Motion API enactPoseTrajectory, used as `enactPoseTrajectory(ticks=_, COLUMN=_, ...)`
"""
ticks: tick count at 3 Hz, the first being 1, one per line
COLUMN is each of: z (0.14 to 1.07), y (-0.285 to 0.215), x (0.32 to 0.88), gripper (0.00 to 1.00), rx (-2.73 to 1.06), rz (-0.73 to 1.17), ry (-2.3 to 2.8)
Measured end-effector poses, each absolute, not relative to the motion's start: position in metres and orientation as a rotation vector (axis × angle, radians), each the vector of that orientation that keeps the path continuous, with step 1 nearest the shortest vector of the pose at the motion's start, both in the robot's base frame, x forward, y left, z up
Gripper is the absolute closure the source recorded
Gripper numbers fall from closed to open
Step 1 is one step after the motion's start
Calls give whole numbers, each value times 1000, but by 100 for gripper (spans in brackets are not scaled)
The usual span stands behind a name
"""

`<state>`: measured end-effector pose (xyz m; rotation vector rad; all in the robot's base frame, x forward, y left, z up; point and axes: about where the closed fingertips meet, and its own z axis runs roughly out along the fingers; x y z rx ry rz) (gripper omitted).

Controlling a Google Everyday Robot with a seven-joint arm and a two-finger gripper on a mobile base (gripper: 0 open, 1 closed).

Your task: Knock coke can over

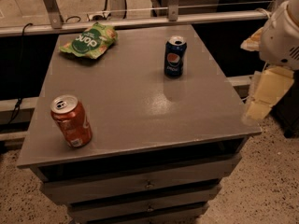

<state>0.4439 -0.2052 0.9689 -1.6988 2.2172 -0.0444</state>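
The coke can [71,121], red-orange with a silver top and pull tab, stands upright near the front left corner of the grey cabinet top [135,92]. My gripper [262,97], cream-coloured under a white arm housing, hangs off the right edge of the cabinet, beyond its front right corner. It is far from the coke can and touches nothing.
A dark blue Pepsi can [175,56] stands upright at the back right of the top. A green snack bag [89,41] lies at the back left. A metal rail [140,21] runs behind the cabinet. Drawers [148,185] sit below the top.
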Motion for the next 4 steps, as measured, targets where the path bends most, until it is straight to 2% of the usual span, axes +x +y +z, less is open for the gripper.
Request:
enactPoseTrajectory(ticks=2, z=934, y=-112, x=483, gripper=0, rx=-1615, rz=277, ry=2082)
enactPoseTrajectory(ticks=4, z=901, y=16, x=481, gripper=0, rx=-1543, rz=656, ry=1889)
